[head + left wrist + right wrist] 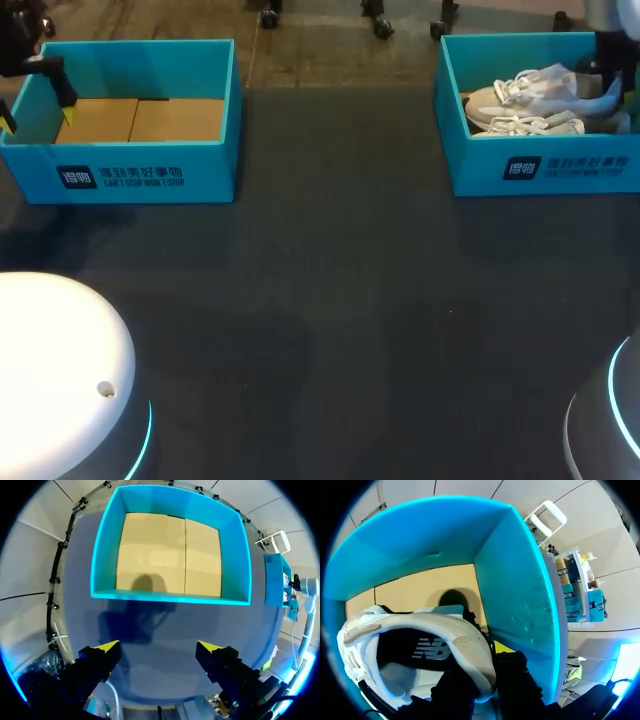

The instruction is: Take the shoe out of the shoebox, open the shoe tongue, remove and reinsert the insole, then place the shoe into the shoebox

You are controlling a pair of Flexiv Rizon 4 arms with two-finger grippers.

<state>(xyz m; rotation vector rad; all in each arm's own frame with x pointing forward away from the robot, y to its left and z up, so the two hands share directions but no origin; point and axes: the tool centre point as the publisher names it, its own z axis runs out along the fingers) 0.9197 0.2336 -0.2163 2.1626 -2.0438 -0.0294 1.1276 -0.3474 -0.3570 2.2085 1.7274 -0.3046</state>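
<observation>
Two white shoes (530,92) lie in the blue shoebox (540,165) at the back right. My right arm (612,55) comes down into that box at its right end. In the right wrist view the right gripper (487,672) is shut on the heel collar of a white shoe (420,630), close to the box's blue wall (515,580). A second blue shoebox (140,170) at the back left holds nothing and shows its cardboard floor. My left gripper (37,115) hangs open over its left end. In the left wrist view that gripper (159,647) stands just short of the empty box (102,545).
The dark tabletop (340,300) stretches between the two boxes and toward the front. The arms' rounded bases rise at the front left (50,380) and front right (610,420).
</observation>
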